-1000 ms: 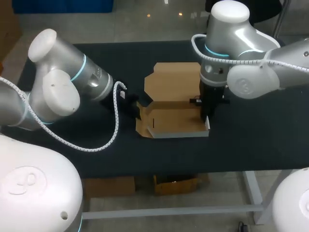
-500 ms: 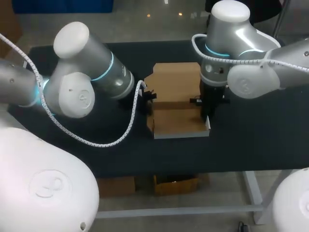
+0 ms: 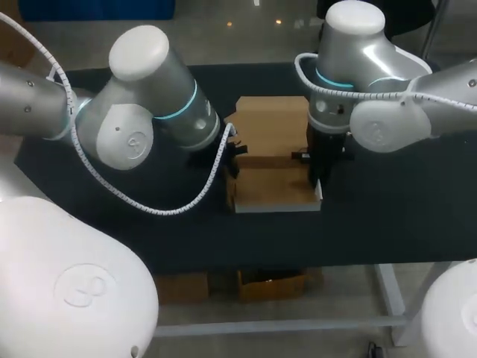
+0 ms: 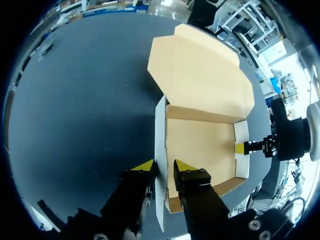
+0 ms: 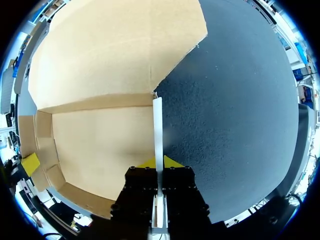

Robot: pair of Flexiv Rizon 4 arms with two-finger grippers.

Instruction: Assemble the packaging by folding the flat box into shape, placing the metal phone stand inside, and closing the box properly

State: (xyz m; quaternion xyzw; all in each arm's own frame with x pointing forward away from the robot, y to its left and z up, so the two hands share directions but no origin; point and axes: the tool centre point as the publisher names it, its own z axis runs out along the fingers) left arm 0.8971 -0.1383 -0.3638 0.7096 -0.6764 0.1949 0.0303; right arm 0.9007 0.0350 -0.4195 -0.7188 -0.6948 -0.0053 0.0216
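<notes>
Head cam sits high up behind the robot, tilted down over the whole table [image 3: 387, 216] from its near edge, pretty far back. Left wrist cam rides just behind the left gripper [image 4: 164, 167], close above the box [image 4: 200, 145] at its left wall; right wrist cam does the same behind the right gripper [image 5: 158, 162] at the opposite wall. Both point down and toward the far edge; all three share the box's floor and lid.

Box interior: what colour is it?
The box is plain tan brown inside; left wrist view shows it best.
</notes>
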